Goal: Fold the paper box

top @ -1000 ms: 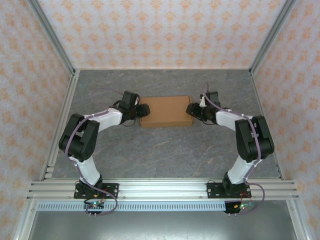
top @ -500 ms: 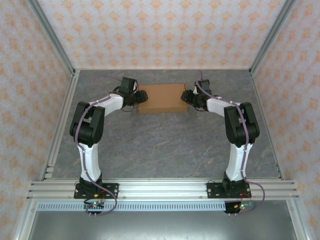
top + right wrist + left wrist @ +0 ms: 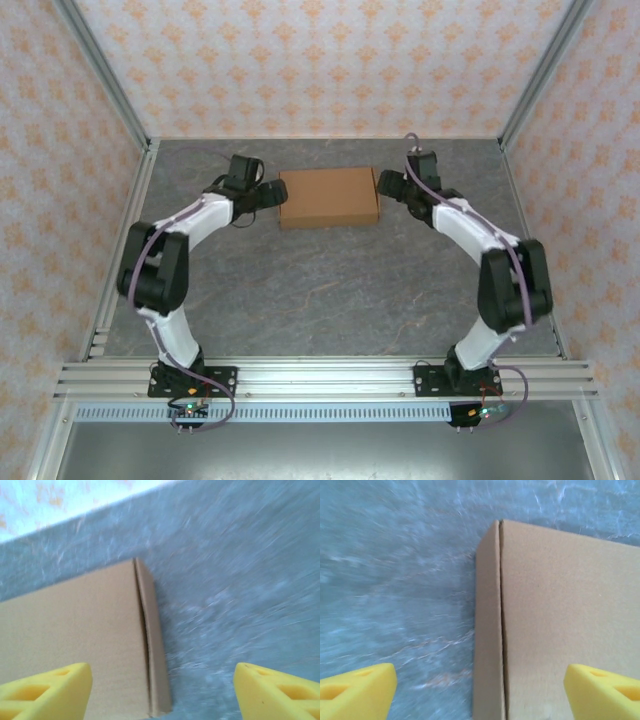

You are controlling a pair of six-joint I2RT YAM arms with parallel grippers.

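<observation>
The paper box [image 3: 329,197] is a closed flat brown cardboard rectangle lying at the back middle of the grey table. My left gripper [image 3: 268,193] stands just off its left end, open. In the left wrist view the box [image 3: 560,620] shows its left side wall and lid seam, and my left gripper [image 3: 480,692] hovers over that edge with yellow fingers [image 3: 357,690] spread wide. My right gripper [image 3: 388,185] is just off the right end, open. The right wrist view has the box [image 3: 75,630] lower left, below my right gripper [image 3: 162,692], whose fingers [image 3: 277,690] touch nothing.
The patterned back wall [image 3: 320,70] rises a short way behind the box. Metal frame rails [image 3: 130,230] run along the table's left and right sides. Bare grey table [image 3: 330,290] stretches from the box to the arm bases.
The box has shifted toward the back wall. Both grippers have opened wide and come off its ends, each now standing a little apart from it.
</observation>
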